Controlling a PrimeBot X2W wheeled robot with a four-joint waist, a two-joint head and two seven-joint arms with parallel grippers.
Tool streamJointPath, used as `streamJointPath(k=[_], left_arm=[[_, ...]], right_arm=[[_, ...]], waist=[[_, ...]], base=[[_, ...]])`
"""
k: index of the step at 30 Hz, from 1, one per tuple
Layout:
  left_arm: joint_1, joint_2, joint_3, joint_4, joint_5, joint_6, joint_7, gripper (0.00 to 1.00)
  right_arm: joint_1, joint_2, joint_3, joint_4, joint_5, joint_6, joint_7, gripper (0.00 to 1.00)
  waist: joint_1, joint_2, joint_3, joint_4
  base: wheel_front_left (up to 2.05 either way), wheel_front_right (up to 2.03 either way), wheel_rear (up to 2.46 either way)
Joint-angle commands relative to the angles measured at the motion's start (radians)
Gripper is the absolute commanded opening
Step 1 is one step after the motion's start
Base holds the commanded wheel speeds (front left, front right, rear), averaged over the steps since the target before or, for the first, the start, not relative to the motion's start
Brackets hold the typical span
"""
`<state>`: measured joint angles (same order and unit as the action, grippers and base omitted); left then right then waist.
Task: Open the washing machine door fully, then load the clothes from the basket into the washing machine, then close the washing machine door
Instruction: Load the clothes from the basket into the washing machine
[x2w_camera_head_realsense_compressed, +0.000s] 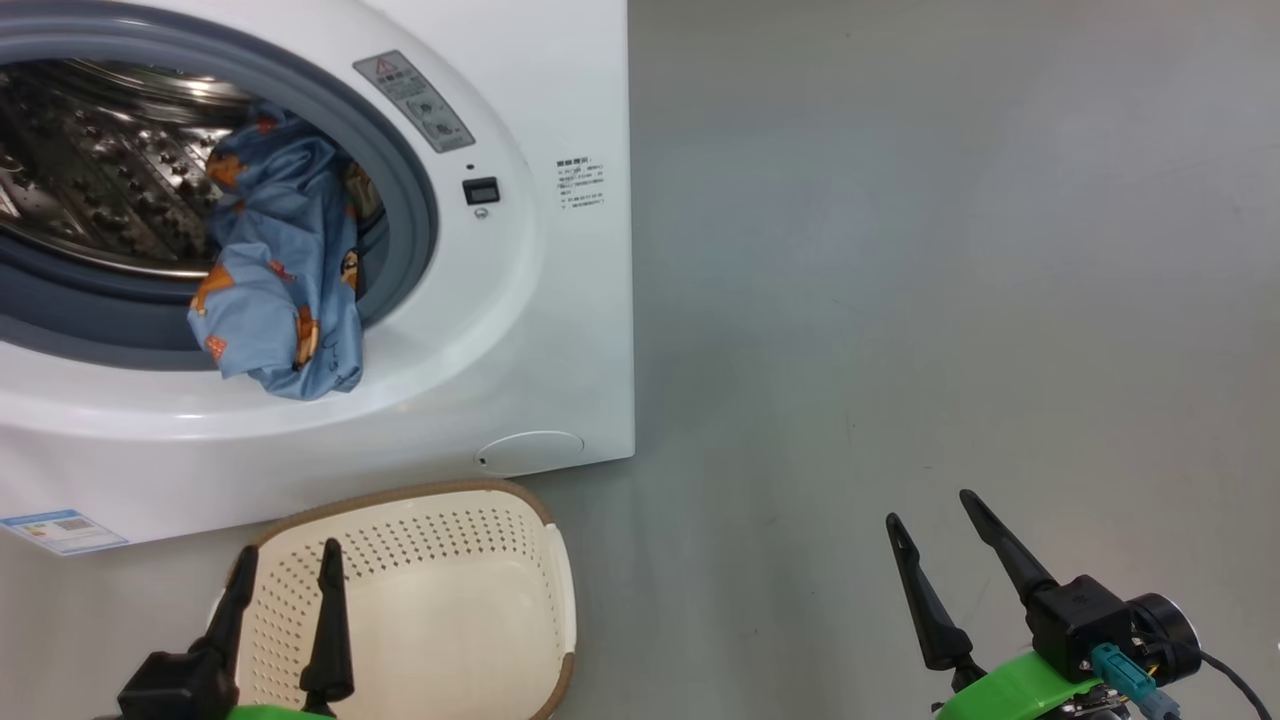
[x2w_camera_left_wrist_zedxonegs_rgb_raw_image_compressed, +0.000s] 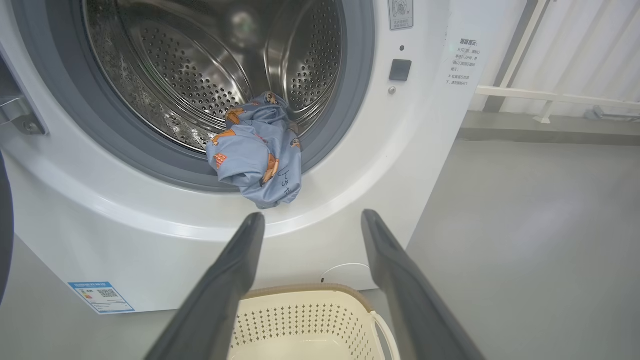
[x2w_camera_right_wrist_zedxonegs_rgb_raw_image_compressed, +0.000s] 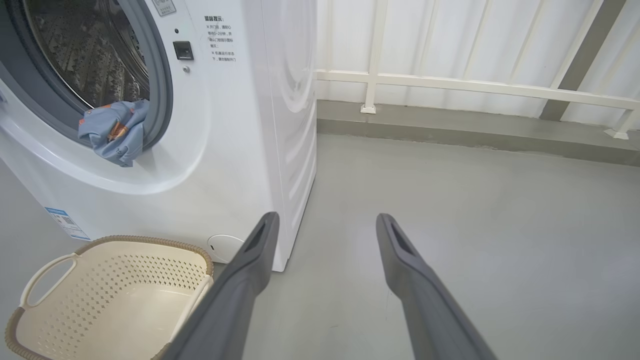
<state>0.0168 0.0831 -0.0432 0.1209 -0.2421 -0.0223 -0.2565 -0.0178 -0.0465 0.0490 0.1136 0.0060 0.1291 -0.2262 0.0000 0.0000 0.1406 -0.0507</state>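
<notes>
The white washing machine (x2w_camera_head_realsense_compressed: 560, 330) has its round opening uncovered, and the steel drum (x2w_camera_left_wrist_zedxonegs_rgb_raw_image_compressed: 200, 65) shows. The washing machine door is out of view; only a metal hinge (x2w_camera_left_wrist_zedxonegs_rgb_raw_image_compressed: 20, 117) shows at the left. Of the clothes, a light blue printed garment (x2w_camera_head_realsense_compressed: 280, 290) hangs over the grey gasket lip, half in the drum and half outside. The cream basket (x2w_camera_head_realsense_compressed: 420, 545) stands on the floor before the machine, with nothing in it. My left gripper (x2w_camera_head_realsense_compressed: 288, 550) is open above the basket's left side. My right gripper (x2w_camera_head_realsense_compressed: 930, 508) is open over bare floor to the right.
Grey floor (x2w_camera_head_realsense_compressed: 900, 250) stretches to the right of the machine. A white railing (x2w_camera_right_wrist_zedxonegs_rgb_raw_image_compressed: 475, 87) and pale wall panels run along the far side. A blue label (x2w_camera_head_realsense_compressed: 62, 530) is stuck low on the machine's front.
</notes>
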Motion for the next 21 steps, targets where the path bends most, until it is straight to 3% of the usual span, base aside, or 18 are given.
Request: streamJointPath(k=[1,21], left_arm=[[-0.017,0.006,0.041,-0.016,0.015,-0.005,-0.005,1.0],[-0.052,-0.023,0.083,0.034,0.052,-0.033,-0.005,1.0]], right_arm=[[0.0,-0.004,0.024,-0.02,0.013,0.002,-0.008,1.0],[-0.015,-0.004,0.032,-0.025,0.012,0.002,-0.011,1.0]], waist=[[0.0,0.0,0.0,0.001],[0.0,0.0,0.057,-0.019]], base=[[0.0,0.0,0.0],[0.0,0.0,0.0]])
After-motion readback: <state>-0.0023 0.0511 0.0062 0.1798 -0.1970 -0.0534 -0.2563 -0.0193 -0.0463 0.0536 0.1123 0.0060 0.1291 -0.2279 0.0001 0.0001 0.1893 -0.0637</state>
